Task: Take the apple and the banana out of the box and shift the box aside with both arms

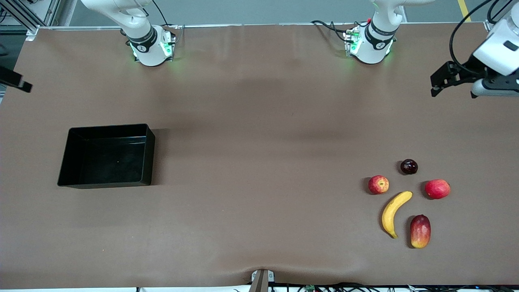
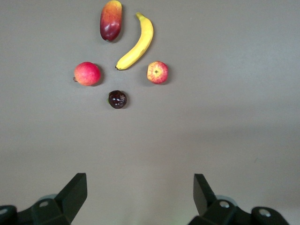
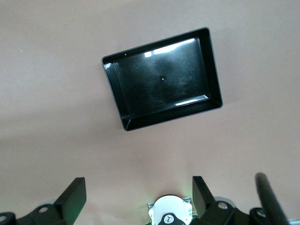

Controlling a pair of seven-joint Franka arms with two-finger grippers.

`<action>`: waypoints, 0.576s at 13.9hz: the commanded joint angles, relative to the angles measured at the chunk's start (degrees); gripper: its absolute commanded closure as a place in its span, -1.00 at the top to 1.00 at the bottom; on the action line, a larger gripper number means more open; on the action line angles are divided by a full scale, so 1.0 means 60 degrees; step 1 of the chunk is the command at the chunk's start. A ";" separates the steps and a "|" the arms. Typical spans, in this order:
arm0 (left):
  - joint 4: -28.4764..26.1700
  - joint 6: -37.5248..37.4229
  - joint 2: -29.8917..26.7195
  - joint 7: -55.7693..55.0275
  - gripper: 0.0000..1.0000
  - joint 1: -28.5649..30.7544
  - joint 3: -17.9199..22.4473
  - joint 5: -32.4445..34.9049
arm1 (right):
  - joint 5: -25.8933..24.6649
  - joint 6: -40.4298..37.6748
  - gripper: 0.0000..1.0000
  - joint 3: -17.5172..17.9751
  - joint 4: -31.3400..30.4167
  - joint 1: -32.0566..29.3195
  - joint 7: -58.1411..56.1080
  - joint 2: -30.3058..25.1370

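The brown-covered counter point(image 1: 259, 101) carried everything. The shallow glossy black plastic box point(image 1: 105, 160) sat toward the right arm's end, empty, with its long sides running along the counter's length.

The right end effector point(image 3: 139, 183) hung high above that end with its jaws spread wide and nothing between them. The box point(image 3: 161, 77) lay below it, some way off. The left end effector point(image 1: 434, 85) hung over the left arm's end, also wide apart and empty point(image 2: 140, 180), well apart from the box.

All the fruit lay in a loose cluster on the counter at the left arm's end, nearer the front camera than the left end effector. The curved yellow unpeeled banana point(image 1: 394, 213) lay slantwise, one tip toward the camera. The oblong red-yellow mango point(image 1: 420, 231) was just beside that tip. The evenly pink-red round fruit point(image 1: 437, 189) lay beside the banana's farther end. The small red apple with yellow streaks point(image 1: 378, 184) lay at that end's other flank, and a small dark plum-like fruit point(image 1: 408, 166) lay farthest from the camera.

With the fruit already out, only the box seemed left to deal with. The right arm was much the nearer, and the left would have to cross most of the counter to reach a short wall.
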 commanded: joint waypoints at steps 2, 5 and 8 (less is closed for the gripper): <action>-0.0812 0.0498 -0.0521 0.0015 1.00 -0.0176 0.0126 -0.0072 | -0.0463 0.0446 1.00 0.0711 -0.1322 -0.0570 0.0370 -0.0937; -0.0814 0.0514 -0.0507 -0.0029 1.00 -0.0176 0.0228 -0.0188 | -0.0463 0.1120 1.00 0.0726 -0.2217 -0.0688 0.0355 -0.1554; -0.0800 0.0485 -0.0507 -0.0073 1.00 -0.0176 0.0243 -0.0204 | -0.0463 0.1151 1.00 0.0697 -0.2248 -0.0848 0.0311 -0.1555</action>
